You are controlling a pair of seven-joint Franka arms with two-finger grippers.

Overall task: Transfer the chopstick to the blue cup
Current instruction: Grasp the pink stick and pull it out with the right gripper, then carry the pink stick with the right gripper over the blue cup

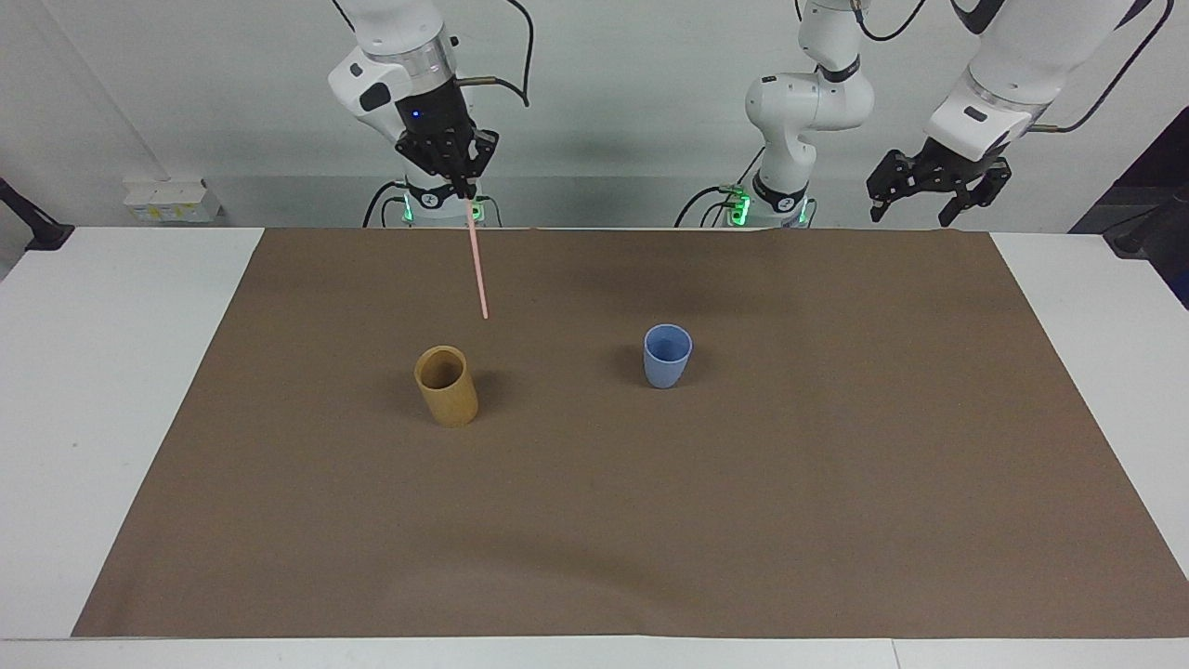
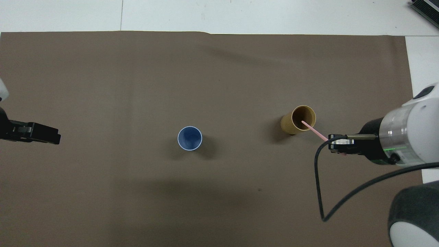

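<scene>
The right gripper was up in the air with its fingers pinched shut on the top end of the chopstick. The thin pink chopstick hung down from it, tilted a little, with its bottom tip in the air and clear of the tan cup. From above, that tip showed over the mouth of the tan cup, and the right gripper was over the brown mat beside that cup.

The blue cup stood upright on the mat near the middle of the tabletop. It was well apart from the tan cup, toward the left arm's end. Nothing was in the blue cup.

The left gripper waited up high at its own end of the tabletop. Its fingers were spread open and held nothing.
</scene>
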